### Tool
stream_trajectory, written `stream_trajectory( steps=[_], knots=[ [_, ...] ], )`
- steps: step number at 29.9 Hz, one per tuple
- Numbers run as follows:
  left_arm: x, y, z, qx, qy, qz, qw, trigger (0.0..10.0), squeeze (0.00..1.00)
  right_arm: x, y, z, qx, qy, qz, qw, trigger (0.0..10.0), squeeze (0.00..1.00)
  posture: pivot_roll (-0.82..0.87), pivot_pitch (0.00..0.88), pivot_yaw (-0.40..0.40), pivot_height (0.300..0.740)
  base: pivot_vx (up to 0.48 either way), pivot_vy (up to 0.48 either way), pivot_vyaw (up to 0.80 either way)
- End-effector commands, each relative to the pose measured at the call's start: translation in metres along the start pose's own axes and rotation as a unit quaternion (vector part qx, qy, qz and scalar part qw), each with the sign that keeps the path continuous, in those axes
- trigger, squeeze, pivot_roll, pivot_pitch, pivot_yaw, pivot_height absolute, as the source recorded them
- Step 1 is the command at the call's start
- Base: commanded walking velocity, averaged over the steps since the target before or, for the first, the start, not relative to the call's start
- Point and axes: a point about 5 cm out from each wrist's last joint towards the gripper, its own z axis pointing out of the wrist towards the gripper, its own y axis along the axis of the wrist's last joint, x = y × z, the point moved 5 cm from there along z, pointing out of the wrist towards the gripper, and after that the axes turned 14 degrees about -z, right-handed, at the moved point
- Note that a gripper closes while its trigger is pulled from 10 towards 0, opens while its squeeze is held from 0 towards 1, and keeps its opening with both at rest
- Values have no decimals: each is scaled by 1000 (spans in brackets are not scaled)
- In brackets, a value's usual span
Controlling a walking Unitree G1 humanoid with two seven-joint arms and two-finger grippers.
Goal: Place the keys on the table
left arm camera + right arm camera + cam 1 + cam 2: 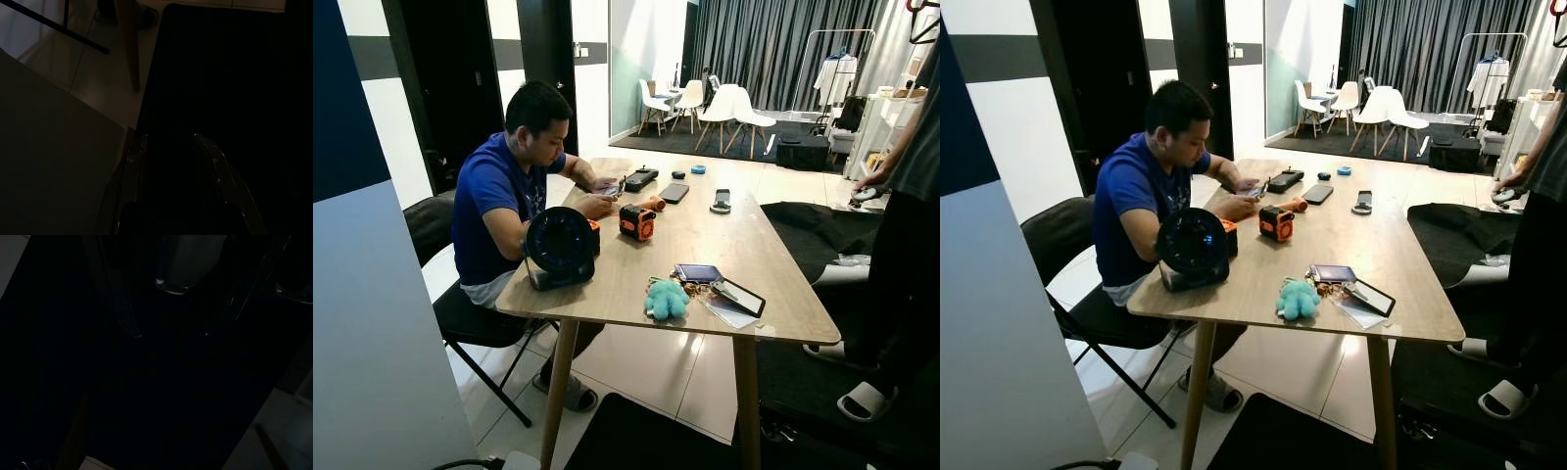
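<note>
The keys already lie on the counter, close to its near edge and toward the near right corner, touching a teal plush charm on one side and sitting just beside a dark wallet and a small black-framed card. Both arms hang low beside the robot over a dark mat. The left hand has its two fingers spread apart with nothing between them; the right hand sits in deep shade, so I cannot tell its state. The keys lie ahead of and above both hands, slightly nearer the right. A seated person works at the counter's left edge.
</note>
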Motion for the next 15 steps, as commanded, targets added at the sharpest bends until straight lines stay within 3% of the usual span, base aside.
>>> stream_trajectory(
  steps=[1,4,15],
  knots=[
    [4,-2,-2,1,3,9,1000,10000,0,0,2,0,-3,1,-11,1000,10000,0,56,0,16,740,0,0,0],
    [3,-2,-2,1,2,9,1000,10000,0,1,4,0,-9,3,-27,1000,10000,0,57,0,14,740,0,0,152],
    [3,-3,-2,2,0,11,1000,10000,0,2,6,1,-13,8,-40,999,10000,0,60,0,11,740,0,0,800]
  ],
)
